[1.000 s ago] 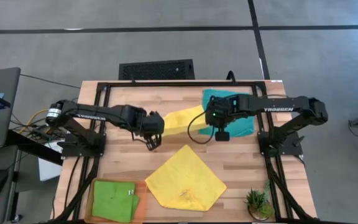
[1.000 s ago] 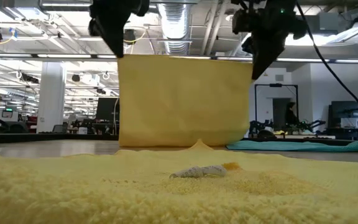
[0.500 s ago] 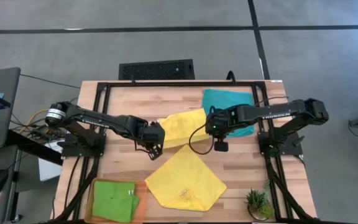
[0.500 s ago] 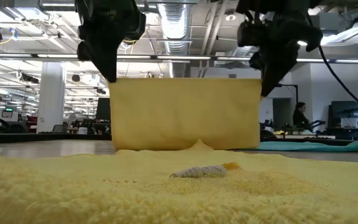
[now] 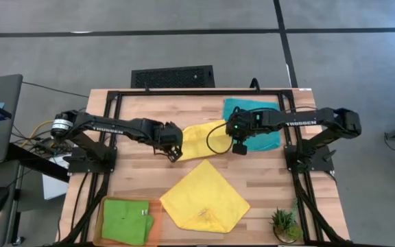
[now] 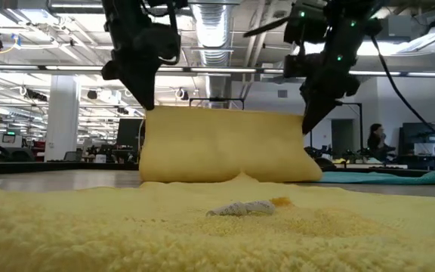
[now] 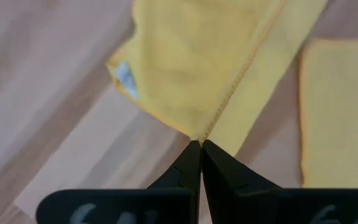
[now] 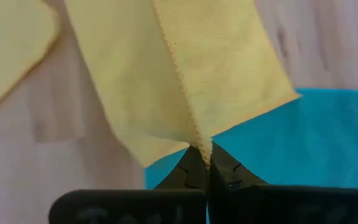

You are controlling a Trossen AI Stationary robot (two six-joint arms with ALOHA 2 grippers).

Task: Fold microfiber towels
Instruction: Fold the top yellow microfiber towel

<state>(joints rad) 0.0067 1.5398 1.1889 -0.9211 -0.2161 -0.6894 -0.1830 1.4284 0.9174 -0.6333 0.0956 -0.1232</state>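
Since a second ago both arms dropped the folded yellow towel (image 5: 199,138) lower onto the table (image 5: 266,180) mid-back — left gripper (image 5: 175,152) and right gripper (image 5: 234,146) both pinching its corners.

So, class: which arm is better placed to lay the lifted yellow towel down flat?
Neither alone, probably: left fingers and right fingers each pinch a corner of the held yellow towel, so both should lower together.

Fuzzy yellow cloth towel (image 5: 199,139), matt wooden table (image 5: 142,110)

yellow towel (image 5: 199,137) | shifted back toward teal towel (image 5: 262,130) | sagging lower
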